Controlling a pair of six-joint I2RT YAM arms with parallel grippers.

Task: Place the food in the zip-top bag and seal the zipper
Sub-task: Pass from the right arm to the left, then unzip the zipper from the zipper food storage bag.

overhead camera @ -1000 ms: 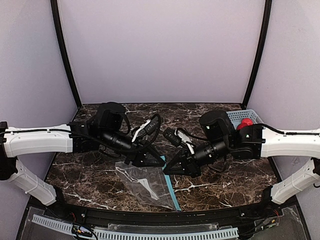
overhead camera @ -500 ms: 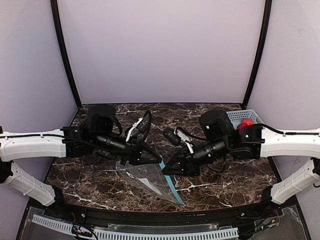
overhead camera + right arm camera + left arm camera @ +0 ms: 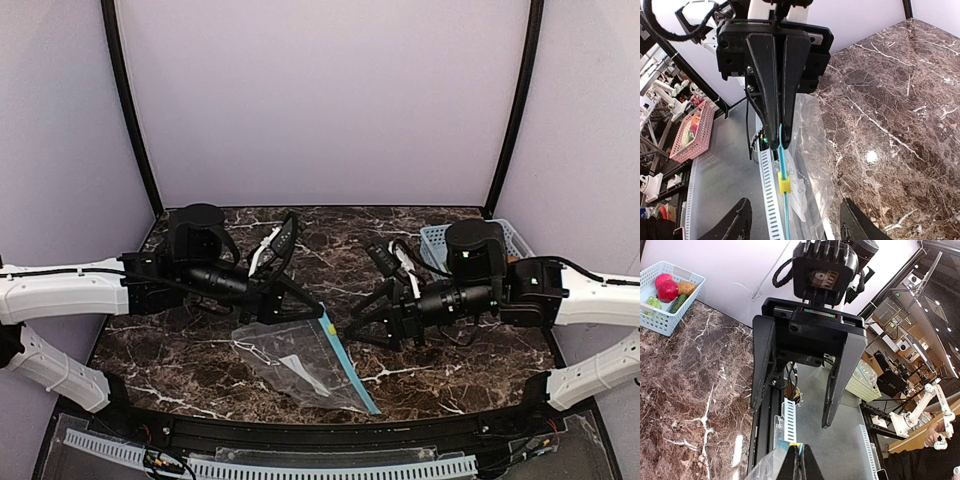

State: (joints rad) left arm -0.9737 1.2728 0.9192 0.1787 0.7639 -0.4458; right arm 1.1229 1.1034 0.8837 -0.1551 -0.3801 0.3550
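Note:
The zip-top bag [image 3: 295, 362] lies flat and clear near the table's front edge, its far corner raised. My left gripper [image 3: 318, 314] is shut on the far end of the teal zipper [image 3: 352, 375]; its fingertips [image 3: 800, 466] pinch that strip. A yellow slider [image 3: 784, 183] sits on the zipper [image 3: 785, 212] just below the left gripper's tips [image 3: 779, 136]. My right gripper [image 3: 362, 322] faces it from the right, open and holding nothing, its fingers [image 3: 737, 225] astride the zipper without touching. The food [image 3: 668, 289] lies in a light-blue basket [image 3: 661, 320].
The light-blue basket [image 3: 438, 240] stands at the back right of the marble table, partly behind my right arm. A white slotted rail [image 3: 300, 466] runs along the front edge below the bag. A pink basket [image 3: 690, 131] sits off the table.
My right gripper has opened, let go of the zipper and drawn back to the right. My left gripper shut on the zipper's end and lifted that corner, pulling it slightly left.

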